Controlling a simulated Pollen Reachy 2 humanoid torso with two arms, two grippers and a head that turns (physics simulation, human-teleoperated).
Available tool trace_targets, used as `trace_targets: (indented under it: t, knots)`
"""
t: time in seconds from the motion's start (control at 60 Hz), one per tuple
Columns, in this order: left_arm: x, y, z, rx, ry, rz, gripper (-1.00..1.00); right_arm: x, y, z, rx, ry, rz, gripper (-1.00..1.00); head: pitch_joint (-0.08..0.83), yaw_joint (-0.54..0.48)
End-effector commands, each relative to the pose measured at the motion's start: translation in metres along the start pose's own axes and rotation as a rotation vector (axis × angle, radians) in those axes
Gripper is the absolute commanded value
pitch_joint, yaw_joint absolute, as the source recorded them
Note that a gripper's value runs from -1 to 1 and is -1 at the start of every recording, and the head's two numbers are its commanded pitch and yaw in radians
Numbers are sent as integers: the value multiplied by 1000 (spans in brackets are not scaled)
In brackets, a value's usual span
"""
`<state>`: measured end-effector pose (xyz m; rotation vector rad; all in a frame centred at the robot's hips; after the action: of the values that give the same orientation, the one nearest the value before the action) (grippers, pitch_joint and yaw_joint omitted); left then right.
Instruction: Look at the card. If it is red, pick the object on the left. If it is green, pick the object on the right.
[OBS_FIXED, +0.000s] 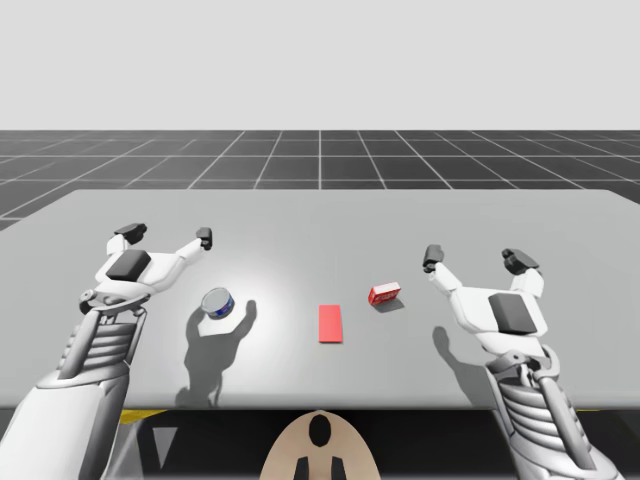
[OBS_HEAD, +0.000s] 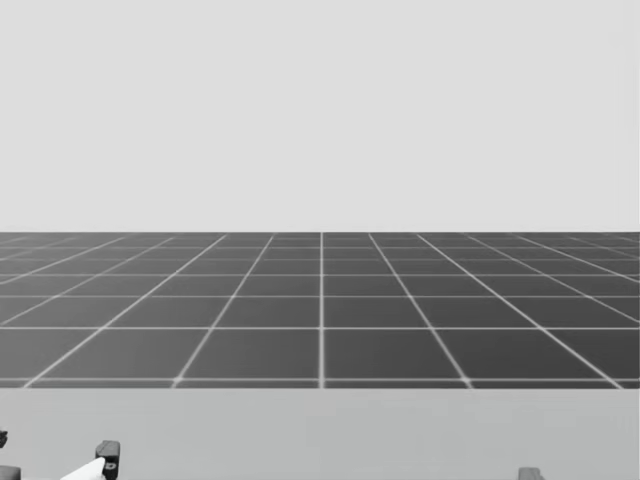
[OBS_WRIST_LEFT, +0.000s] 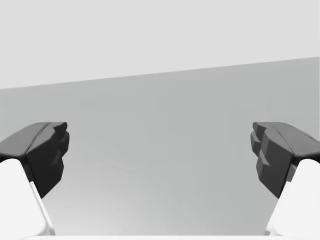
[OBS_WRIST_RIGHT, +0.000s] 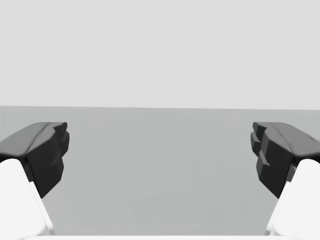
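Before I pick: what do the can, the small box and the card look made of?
The blue can looks like metal, going by its silvery end. The small red box is probably printed cardboard: matte, sharp-edged. The red card is flat and matte, paper or thin plastic; I cannot tell which.

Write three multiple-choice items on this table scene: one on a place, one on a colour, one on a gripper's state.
1. Where does the small red box lie relative to the card?
A. on top of it
B. to its right, a little farther back
C. to its left

2. What colour is the card?
A. green
B. blue
C. red

3. How is my left gripper?
A. open, holding nothing
B. shut on the box
C. shut on the card

Answers: 1 B, the high view shows the box apart from the card, at its right. 2 C, it renders plain red. 3 A, the left wrist view shows its fingers wide apart with nothing between them.
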<state>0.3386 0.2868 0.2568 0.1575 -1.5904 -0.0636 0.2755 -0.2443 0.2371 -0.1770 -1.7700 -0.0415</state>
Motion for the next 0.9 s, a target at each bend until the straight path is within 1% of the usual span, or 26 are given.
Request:
trace_targets:
  t: [0.017,0.05,0.067,0.167,0.25,0.267,0.3,0.317,0.35,0.383,0.433,0.45,0.517,0.55,0.617,0.667,0.683,0.75,0.767,0.9]
  knots:
    - [0,0,0,1,6,4,-1000,-2,6,5,-24,6,-28,-1000,-6,4]
    - [0,0,0,1,6,5,-1000,-2,7,5,-34,-3,-28,-1000,-4,5]
    - [0,0,0,1,6,6,-1000,-2,7,4,-30,3,-43,-1000,0,5]
    - [0,0,0,0,7,6,-1000,-2,6,3,-13,33,-40,-1000,27,7]
    - [0,0,0,-1,8,6,-1000,-2,5,2,-28,35,-39,-1000,74,10]
    - [0,0,0,-1,8,6,-1000,-2,5,2,-26,32,-38,-1000,103,10]
    - [0,0,0,-1,9,5,-1000,-2,5,2,-27,31,-39,-1000,112,10]
    - [0,0,0,-1,9,5,-1000,-2,6,2,-27,31,-40,-1000,149,11]
    - [0,0,0,-1,10,4,-1000,-2,6,3,-8,37,-41,-1000,170,10]
    - [0,0,0,-1,10,3,-1000,-2,6,3,-10,35,-38,-1000,208,10]
    - [0,1,-1,-1,10,2,-1000,-3,6,2,-8,35,-38,-1000,236,9]
    - [0,0,0,-2,9,1,-1000,-3,6,3,-8,35,-37,-1000,265,7]
    - [0,1,-1,-1,6,-3,-1000,-3,6,2,-6,35,-35,-1000,321,3]
    - [0,1,-1,-2,5,-3,-1000,-4,6,2,-7,35,-32,-1000,338,2]
    - [1,1,-1,-2,0,-6,-1000,-5,6,1,-5,39,-28,-1000,402,-1]
    - [1,2,0,-3,-2,-7,-1000,-5,6,1,-6,40,-28,-1000,429,-2]
    - [1,2,0,-4,-4,-8,-1000,-5,6,1,-5,41,-28,-1000,456,-1]
    - [2,2,0,-6,-5,-10,-1000,-6,6,1,-4,41,-23,-1000,489,0]
    - [2,2,0,-7,-6,-11,-1000,-6,6,0,-3,41,-22,-1000,513,-1]
    - [3,2,1,-9,-6,-13,-1000,-7,5,0,2,45,-17,-1000,607,-17]
